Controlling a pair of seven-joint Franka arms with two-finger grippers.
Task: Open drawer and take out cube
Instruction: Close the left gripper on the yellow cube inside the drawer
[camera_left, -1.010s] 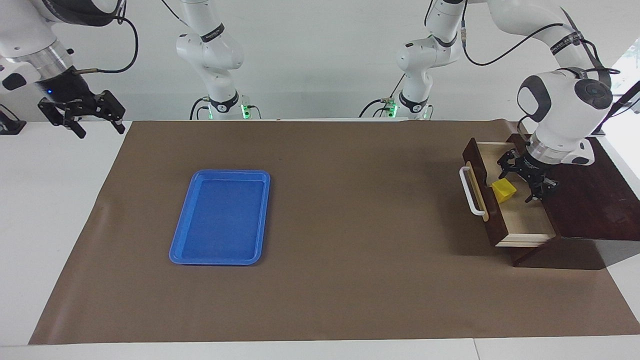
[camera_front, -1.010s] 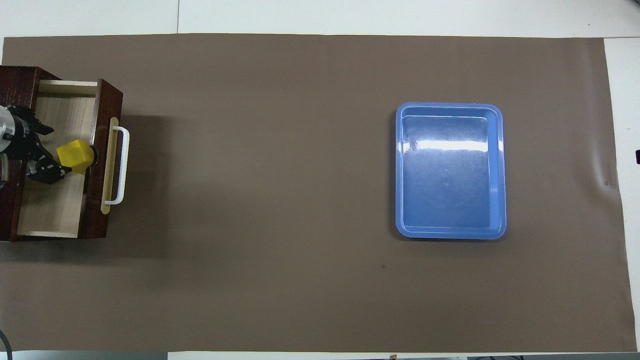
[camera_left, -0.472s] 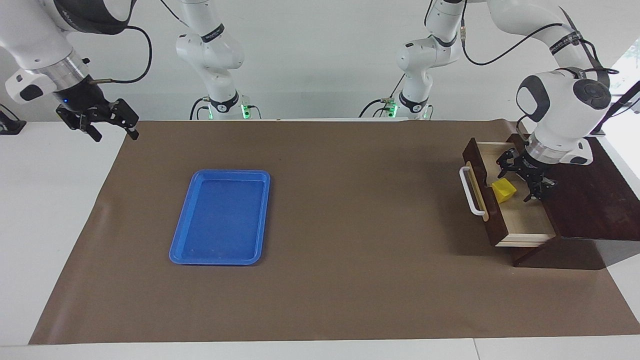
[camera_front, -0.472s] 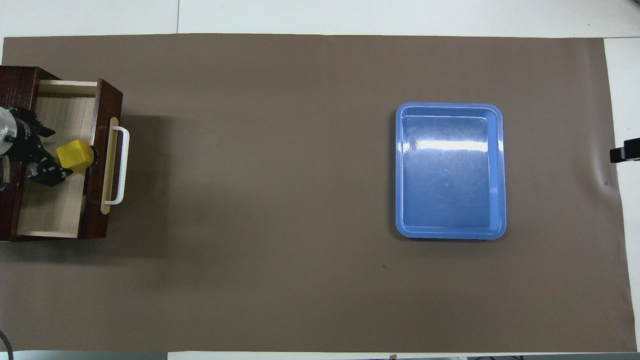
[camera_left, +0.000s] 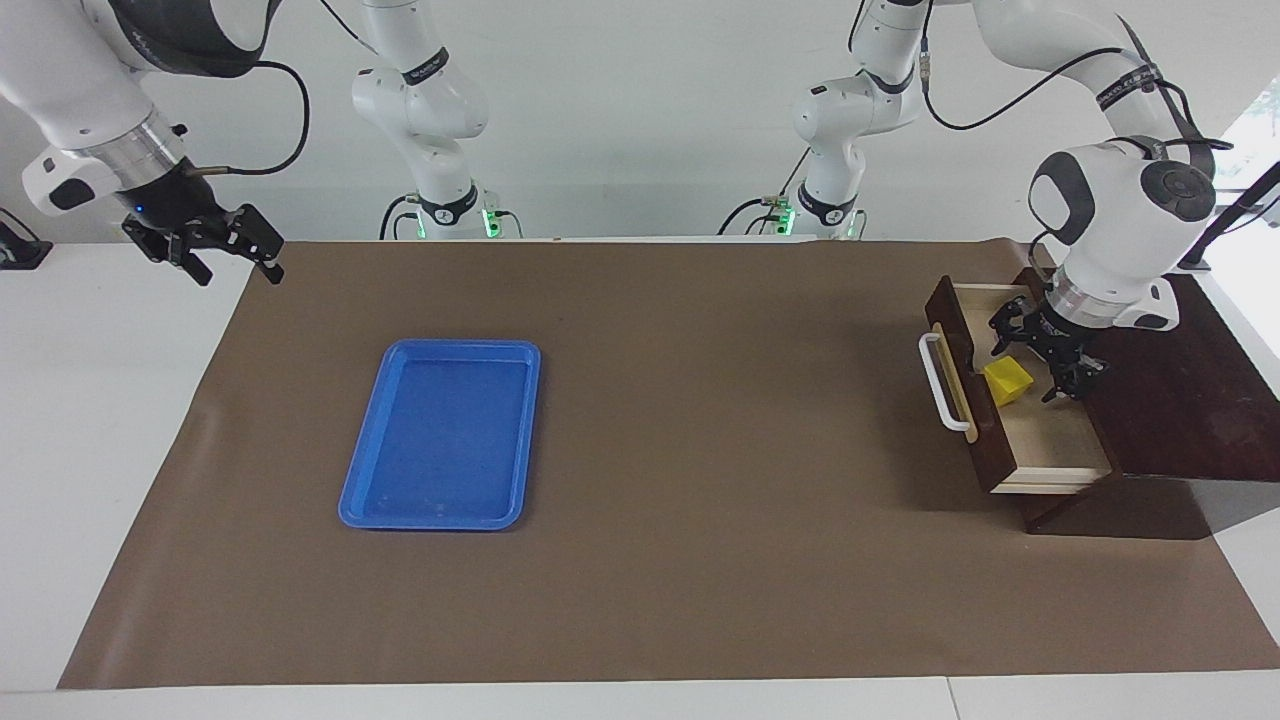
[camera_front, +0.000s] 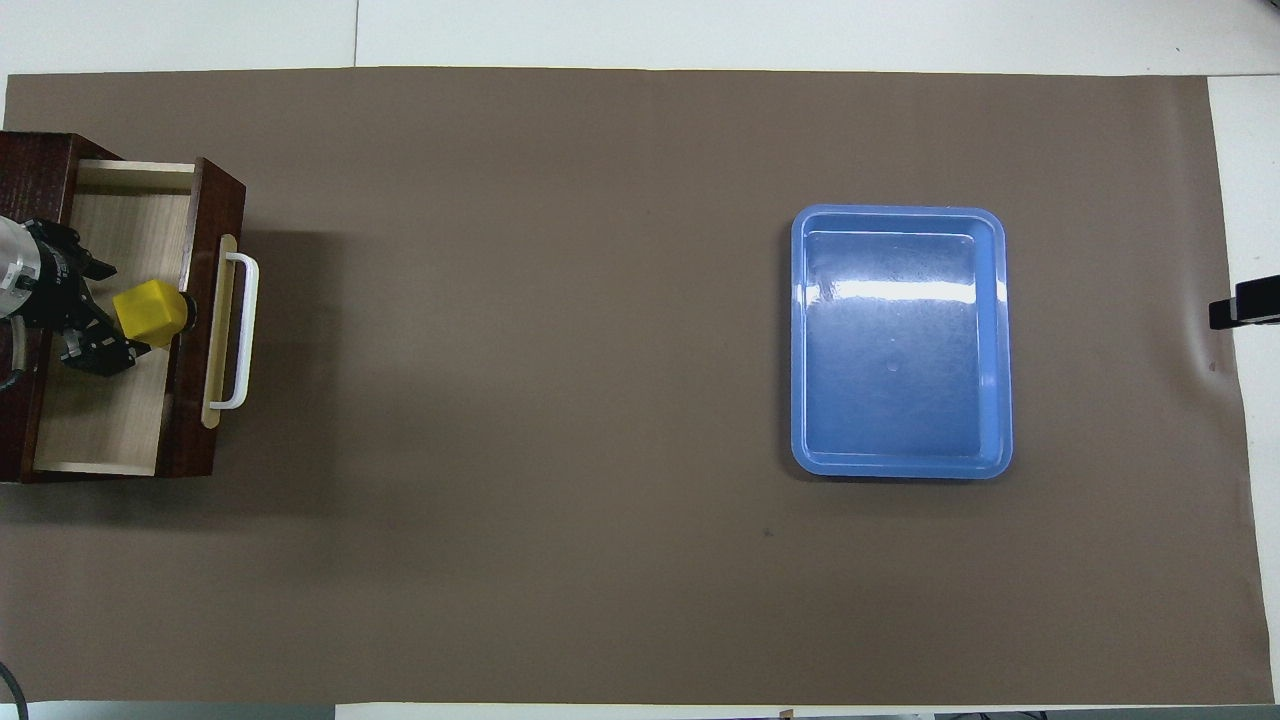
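Note:
The drawer (camera_left: 1062, 442) (camera_front: 105, 420) stands pulled out of its dark wooden box (camera_left: 1185, 400) at the left arm's end of the table, white handle (camera_left: 938, 384) facing the middle. The yellow cube (camera_left: 1007, 381) (camera_front: 150, 311) rests on the pale floor inside, close against the drawer front. My left gripper (camera_left: 1026, 368) (camera_front: 122, 309) hangs low in the drawer, open, its fingers spread either side of the cube's inner edge without gripping it. Open and holding nothing, my right gripper (camera_left: 212, 257) hovers over the mat's edge at the right arm's end; only its tip (camera_front: 1240, 305) shows from overhead.
A blue plastic tray (camera_left: 362, 500) (camera_front: 800, 340) lies on the brown mat (camera_left: 700, 450) toward the right arm's end. The drawer's walls and front close in the left gripper.
The left gripper has barely moved, the cube unmoved. The right gripper has shifted slightly in and down toward the mat's edge.

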